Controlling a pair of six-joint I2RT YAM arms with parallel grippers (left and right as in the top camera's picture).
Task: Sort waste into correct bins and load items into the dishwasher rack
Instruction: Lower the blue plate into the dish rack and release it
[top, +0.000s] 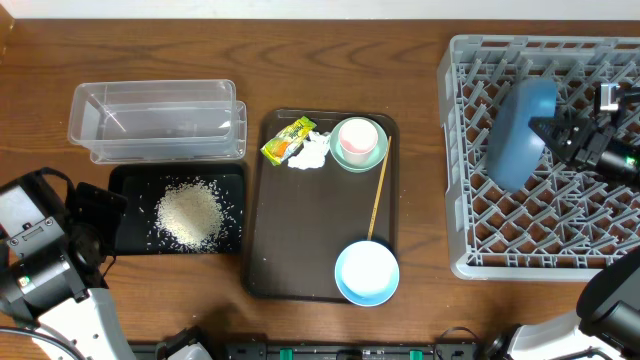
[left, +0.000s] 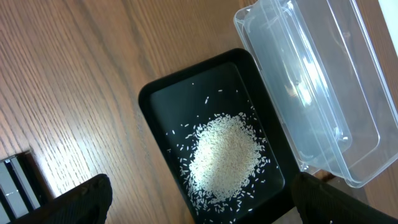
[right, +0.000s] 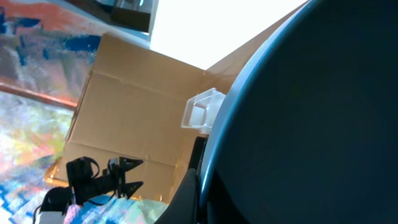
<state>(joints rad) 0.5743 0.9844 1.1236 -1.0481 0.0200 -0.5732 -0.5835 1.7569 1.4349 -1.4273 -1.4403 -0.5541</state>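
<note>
A: Plastic or ceramic, that dark-blue bowl (top: 520, 135)?
B: Cannot tell. It looks rigid, smooth, likely slippery. It's tilted on edge over the dishwasher rack (top: 455, 200), table's three o'clock, with the right hand (top: 554, 134) clamped on its rim, the sensible hold.
A: Left hand (left: 205, 208)?
B: Spread open above the rice (left: 224, 155), nine o'clock.

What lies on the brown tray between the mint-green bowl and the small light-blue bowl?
In the overhead view, only a thin wooden stick spans that gap, near the tray's right edge; the rest is bare.
</note>
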